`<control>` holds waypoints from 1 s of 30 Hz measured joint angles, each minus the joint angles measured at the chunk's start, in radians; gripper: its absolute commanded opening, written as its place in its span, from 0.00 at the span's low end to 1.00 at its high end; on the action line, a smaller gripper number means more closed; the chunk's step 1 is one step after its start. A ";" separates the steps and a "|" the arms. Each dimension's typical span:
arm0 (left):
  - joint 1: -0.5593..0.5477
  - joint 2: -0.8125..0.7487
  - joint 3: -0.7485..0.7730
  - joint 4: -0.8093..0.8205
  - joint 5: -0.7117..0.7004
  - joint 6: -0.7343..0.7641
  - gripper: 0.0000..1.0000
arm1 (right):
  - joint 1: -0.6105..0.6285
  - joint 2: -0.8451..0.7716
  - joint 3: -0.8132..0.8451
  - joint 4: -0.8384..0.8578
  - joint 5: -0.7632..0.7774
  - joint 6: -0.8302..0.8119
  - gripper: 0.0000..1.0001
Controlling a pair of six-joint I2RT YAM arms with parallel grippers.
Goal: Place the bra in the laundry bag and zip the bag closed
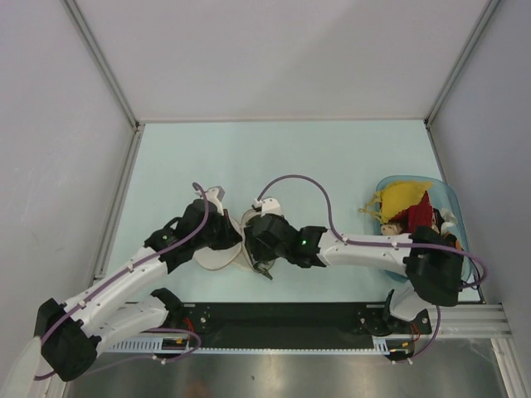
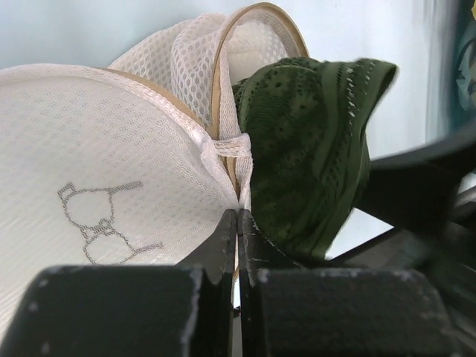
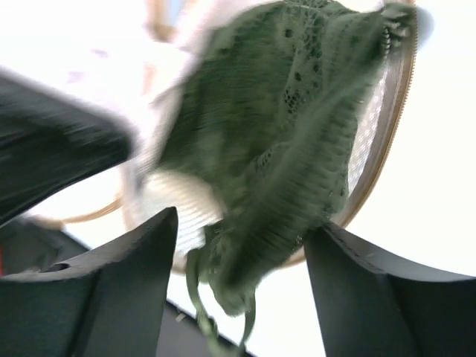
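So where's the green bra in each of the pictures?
Left wrist: the bra is centre-right, against the tan rim of the laundry bag.
Right wrist: the bra, blurred, fills the middle of the picture.
Top external: it's hard to pick out; it's partly covered by the right gripper, in the open bag.
Shared landmark: the laundry bag, cream mesh with a tan rim, low centre-left from above and behind the bra in the right wrist view.
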 measured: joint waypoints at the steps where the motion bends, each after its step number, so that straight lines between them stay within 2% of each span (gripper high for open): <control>1: 0.000 -0.002 -0.003 0.005 0.000 0.000 0.00 | 0.005 -0.026 0.000 -0.008 -0.001 0.000 0.77; 8: 0.000 -0.007 -0.023 0.011 0.000 0.000 0.00 | 0.016 -0.203 -0.022 -0.055 0.011 0.011 0.84; 12: -0.001 -0.008 -0.024 0.011 0.001 0.000 0.00 | -0.015 -0.266 -0.074 -0.057 0.008 0.016 0.84; 17: -0.001 -0.008 -0.024 0.011 0.001 0.000 0.00 | -0.060 -0.275 -0.134 -0.055 -0.013 0.018 0.88; 20: -0.001 -0.008 -0.024 0.011 0.001 0.001 0.00 | -0.060 -0.274 -0.135 -0.049 -0.022 0.015 0.89; 25: -0.001 0.002 -0.024 0.011 0.001 0.003 0.01 | -0.059 -0.274 -0.136 -0.046 -0.026 0.006 0.97; 30: -0.001 0.015 -0.024 0.013 0.009 0.012 0.00 | -0.059 -0.274 -0.176 -0.048 -0.024 -0.039 0.99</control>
